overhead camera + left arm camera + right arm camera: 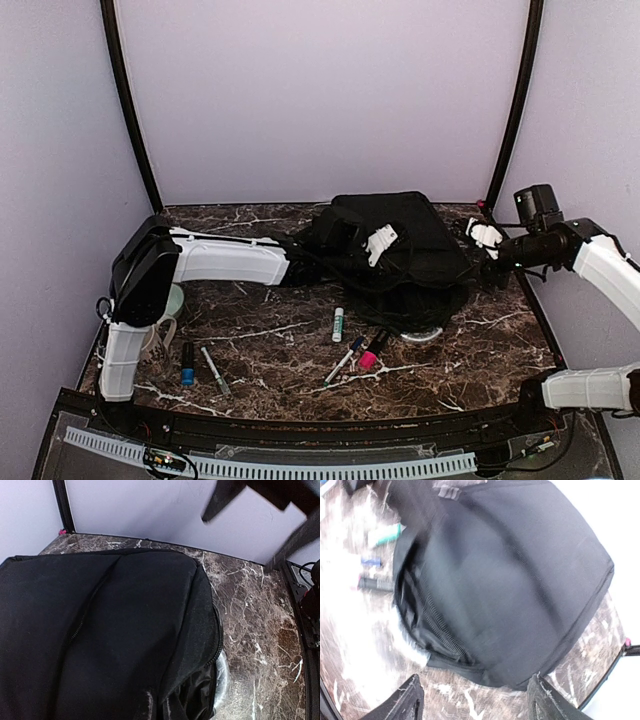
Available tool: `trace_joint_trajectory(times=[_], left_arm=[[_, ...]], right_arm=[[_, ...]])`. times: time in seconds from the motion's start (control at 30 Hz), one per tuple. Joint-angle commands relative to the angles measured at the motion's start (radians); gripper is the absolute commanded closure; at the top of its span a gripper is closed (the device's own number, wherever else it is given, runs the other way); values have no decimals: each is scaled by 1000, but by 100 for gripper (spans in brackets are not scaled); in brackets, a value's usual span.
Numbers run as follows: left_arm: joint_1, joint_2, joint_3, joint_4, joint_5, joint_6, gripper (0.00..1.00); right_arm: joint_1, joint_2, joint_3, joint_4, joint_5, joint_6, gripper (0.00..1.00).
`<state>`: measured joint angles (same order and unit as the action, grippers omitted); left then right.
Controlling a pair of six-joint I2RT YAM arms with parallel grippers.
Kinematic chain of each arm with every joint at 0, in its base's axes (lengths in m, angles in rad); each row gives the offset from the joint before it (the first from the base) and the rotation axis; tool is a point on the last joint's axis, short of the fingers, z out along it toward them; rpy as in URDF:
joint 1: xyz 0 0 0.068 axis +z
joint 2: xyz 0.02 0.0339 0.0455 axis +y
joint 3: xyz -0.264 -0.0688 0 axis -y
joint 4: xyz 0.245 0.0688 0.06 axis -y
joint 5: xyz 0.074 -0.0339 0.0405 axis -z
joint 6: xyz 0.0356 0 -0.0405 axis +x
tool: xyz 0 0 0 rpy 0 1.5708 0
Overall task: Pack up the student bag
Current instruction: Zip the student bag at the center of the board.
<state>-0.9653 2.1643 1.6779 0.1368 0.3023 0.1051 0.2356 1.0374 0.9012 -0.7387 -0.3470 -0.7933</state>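
Note:
The student bag (400, 250) is a big black backpack lying at the back middle of the marble table. Its near side gapes along the zipper (219, 630), showing dark lining (415, 605). My left gripper (375, 248) holds up the bag's fabric. Its fingers show closed at the bottom of the left wrist view, where raised black fabric (100, 630) runs right up to them, so it appears shut on that fabric. My right gripper (490, 258) is open at the bag's right edge. Its two fingertips (412, 700) straddle the bag's corner (510, 677) without touching it.
Loose on the table in front of the bag lie a green-and-white marker (338, 323), a pink-capped marker (368, 358), a blue one (352, 352), a pen (215, 370) and a small blue-capped bottle (187, 365). A clear plastic thing (425, 335) pokes out from under the bag.

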Motion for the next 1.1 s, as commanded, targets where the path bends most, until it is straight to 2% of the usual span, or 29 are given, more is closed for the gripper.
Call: trace_joint_trajectory(times=[0.0,0.07,0.2,0.27,0.37,0.53,0.7,0.87,1.07], left_arm=[[-23,24,-44,120,6,-39,100],[-35,32,-37,102,-4,-35,95],[-69,-42,-67,-11,-93,35,68],[-72,-121,-158,-4,-85,57,63],[-72,-248,-301,7,-83,63,58],[-68,-403,-512,23,-184,46,54],[4,-455,-596,-3,-212,17,53],[116,-434,-605,-15,-191,15,53],[195,-300,-564,31,-155,57,54]], right_arm=[[-39,71,136,4,-154,102,30],[-39,118,179,38,-175,141,30],[-38,237,226,146,-240,267,32],[-18,311,244,163,-251,284,35],[76,398,273,219,-171,292,36],[153,541,314,284,-137,354,39],[155,690,329,316,-112,385,42],[154,762,324,314,4,404,44],[154,821,328,290,64,399,45]])
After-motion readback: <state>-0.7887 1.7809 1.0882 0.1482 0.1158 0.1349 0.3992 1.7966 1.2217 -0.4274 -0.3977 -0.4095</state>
